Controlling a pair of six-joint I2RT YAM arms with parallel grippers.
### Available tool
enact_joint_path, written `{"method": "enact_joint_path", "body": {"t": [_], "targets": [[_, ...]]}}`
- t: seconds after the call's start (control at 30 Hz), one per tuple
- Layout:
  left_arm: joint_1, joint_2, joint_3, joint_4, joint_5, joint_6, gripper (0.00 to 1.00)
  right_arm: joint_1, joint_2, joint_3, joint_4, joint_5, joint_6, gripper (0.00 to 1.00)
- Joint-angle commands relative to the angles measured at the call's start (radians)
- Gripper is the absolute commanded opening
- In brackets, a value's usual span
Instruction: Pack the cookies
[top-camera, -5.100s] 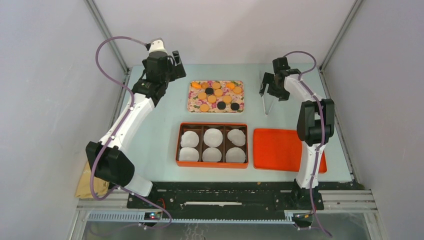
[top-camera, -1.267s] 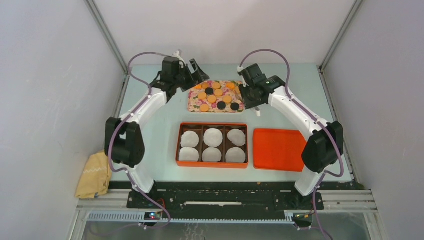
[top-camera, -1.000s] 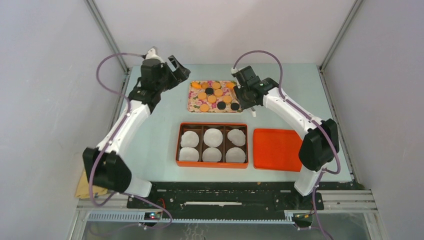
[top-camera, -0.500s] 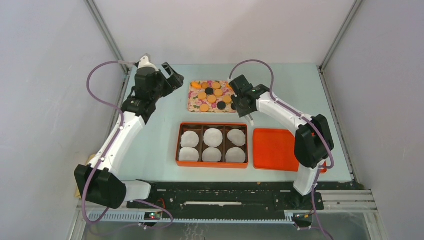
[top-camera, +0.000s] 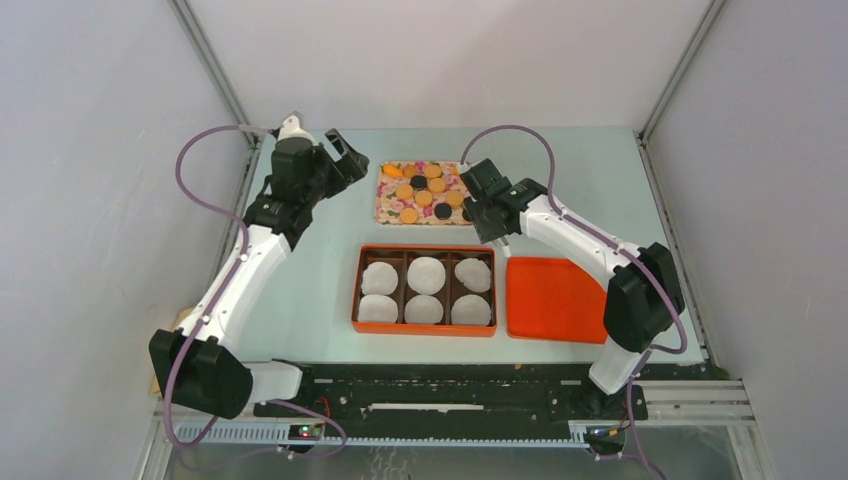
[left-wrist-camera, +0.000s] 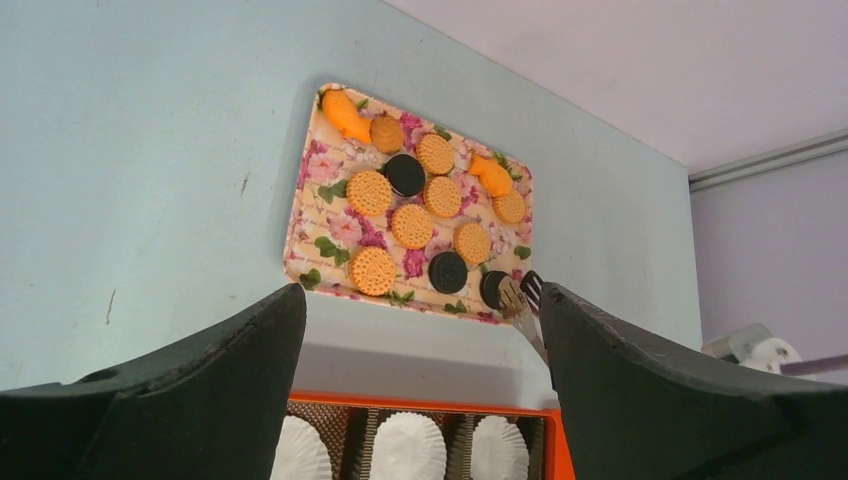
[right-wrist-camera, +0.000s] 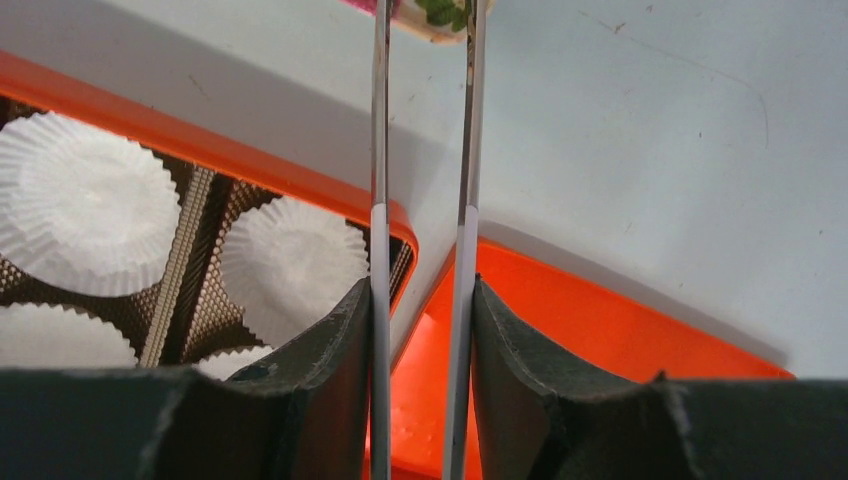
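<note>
Several orange-tan and black cookies (top-camera: 424, 197) (left-wrist-camera: 412, 225) lie on a floral tray (top-camera: 388, 207) (left-wrist-camera: 322, 200) at the back of the table. My right gripper (top-camera: 487, 214) (right-wrist-camera: 421, 300) is shut on metal tongs (right-wrist-camera: 380, 150) (left-wrist-camera: 524, 306). The tongs' tips sit at a black cookie (left-wrist-camera: 490, 288) in the tray's near right corner; I cannot tell whether they touch it. My left gripper (top-camera: 343, 162) (left-wrist-camera: 422, 295) hangs open and empty above the table, left of the tray.
In front of the tray stands an orange box (top-camera: 357, 292) (right-wrist-camera: 300, 185) with white paper liners (top-camera: 426, 273) (right-wrist-camera: 290, 262) in its compartments. To its right lies an orange lid (top-camera: 553, 300) (right-wrist-camera: 620, 340). Enclosure walls stand on both sides.
My left gripper has drawn back left, off the tray. My right gripper has moved nearer and left with the tongs, to the tray's near right corner.
</note>
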Motion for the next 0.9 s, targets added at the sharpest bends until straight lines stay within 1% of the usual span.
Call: {"method": "enact_joint_path", "body": {"t": [0.0, 0.13, 0.27, 0.4, 0.5, 0.7, 0.83, 0.87], "targets": [[-0.004, -0.053, -0.037, 0.019, 0.01, 0.012, 0.91, 0.028, -0.097, -0.035, 0.023, 0.028, 0.035, 0.43], [-0.005, -0.067, -0.054, 0.019, 0.015, 0.011, 0.91, 0.034, -0.111, -0.061, 0.034, 0.007, 0.05, 0.45], [-0.008, -0.077, -0.078, 0.019, 0.02, 0.013, 0.91, 0.037, -0.085, -0.075, 0.051, 0.039, 0.057, 0.53], [-0.007, -0.089, -0.099, 0.019, 0.014, 0.018, 0.91, 0.035, -0.041, -0.077, 0.07, 0.043, 0.058, 0.55], [-0.008, -0.092, -0.106, 0.017, 0.007, 0.022, 0.91, 0.029, -0.007, -0.078, 0.086, 0.033, 0.064, 0.56], [-0.008, -0.08, -0.107, 0.017, 0.008, 0.023, 0.91, -0.001, 0.038, -0.073, 0.117, -0.035, 0.082, 0.53], [-0.007, -0.078, -0.104, 0.016, 0.011, 0.019, 0.91, -0.022, 0.039, -0.059, 0.094, -0.074, 0.094, 0.39], [-0.008, -0.078, -0.102, 0.016, 0.012, 0.017, 0.91, -0.023, 0.031, -0.059, 0.091, -0.076, 0.094, 0.37]]}}
